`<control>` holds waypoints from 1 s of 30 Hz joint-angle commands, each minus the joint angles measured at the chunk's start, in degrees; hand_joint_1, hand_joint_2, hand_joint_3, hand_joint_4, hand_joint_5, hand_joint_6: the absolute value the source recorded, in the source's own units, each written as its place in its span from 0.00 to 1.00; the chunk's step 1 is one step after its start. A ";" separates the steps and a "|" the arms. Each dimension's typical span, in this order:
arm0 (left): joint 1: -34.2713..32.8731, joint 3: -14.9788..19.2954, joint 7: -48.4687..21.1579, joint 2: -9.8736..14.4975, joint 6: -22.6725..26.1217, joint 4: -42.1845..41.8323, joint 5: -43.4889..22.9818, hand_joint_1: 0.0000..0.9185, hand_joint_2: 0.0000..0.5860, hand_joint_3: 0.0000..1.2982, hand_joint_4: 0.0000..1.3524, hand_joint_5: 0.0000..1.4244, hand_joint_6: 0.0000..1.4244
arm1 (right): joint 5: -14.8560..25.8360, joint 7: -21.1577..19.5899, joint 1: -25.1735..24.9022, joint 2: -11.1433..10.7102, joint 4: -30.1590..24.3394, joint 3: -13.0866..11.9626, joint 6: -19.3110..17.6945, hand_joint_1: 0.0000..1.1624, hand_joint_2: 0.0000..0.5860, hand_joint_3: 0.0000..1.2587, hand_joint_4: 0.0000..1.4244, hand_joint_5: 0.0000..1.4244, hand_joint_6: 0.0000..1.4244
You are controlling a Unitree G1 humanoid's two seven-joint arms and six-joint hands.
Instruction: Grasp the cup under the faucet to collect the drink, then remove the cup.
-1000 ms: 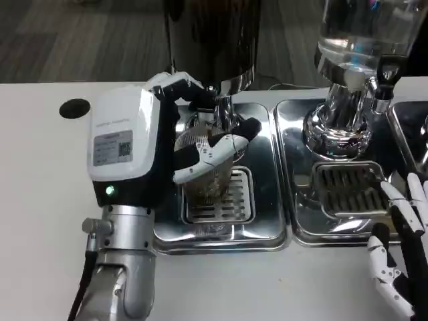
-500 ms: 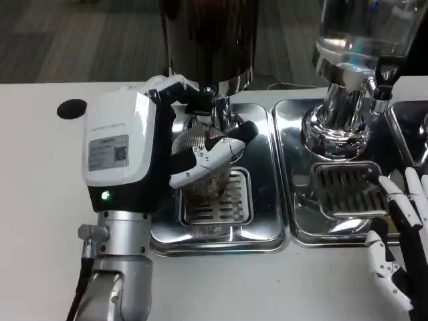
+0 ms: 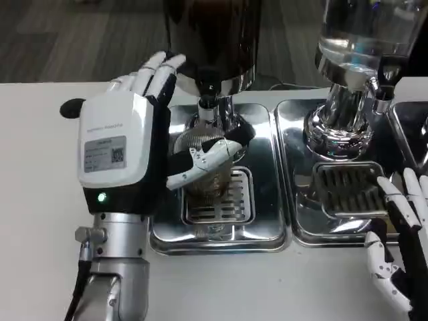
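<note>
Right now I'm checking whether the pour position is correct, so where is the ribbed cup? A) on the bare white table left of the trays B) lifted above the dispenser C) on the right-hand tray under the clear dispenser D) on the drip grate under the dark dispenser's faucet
D: the cup stands on the left tray's drip grate directly below the faucet, with the left hand beside it.
</note>
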 commanded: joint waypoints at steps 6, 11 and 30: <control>2.28 1.61 0.18 1.02 0.60 -3.76 0.37 0.00 0.09 0.08 0.00 0.14 0.15 | 0.45 -0.02 0.17 -0.60 0.71 -0.38 -0.80 0.00 0.91 0.13 0.00 0.00 0.00; 6.82 4.71 1.06 2.43 -0.80 -7.38 -0.95 0.00 0.09 0.08 0.00 0.14 0.14 | -0.27 0.60 -0.60 -0.94 -0.02 -0.20 -0.62 0.00 0.91 0.13 0.00 0.00 0.00; 32.88 10.83 10.49 7.20 -10.90 -5.00 -1.05 0.00 0.07 0.06 0.00 0.12 0.12 | 8.10 15.26 -11.72 2.50 -2.54 0.80 1.89 0.19 0.54 0.02 0.00 0.00 0.01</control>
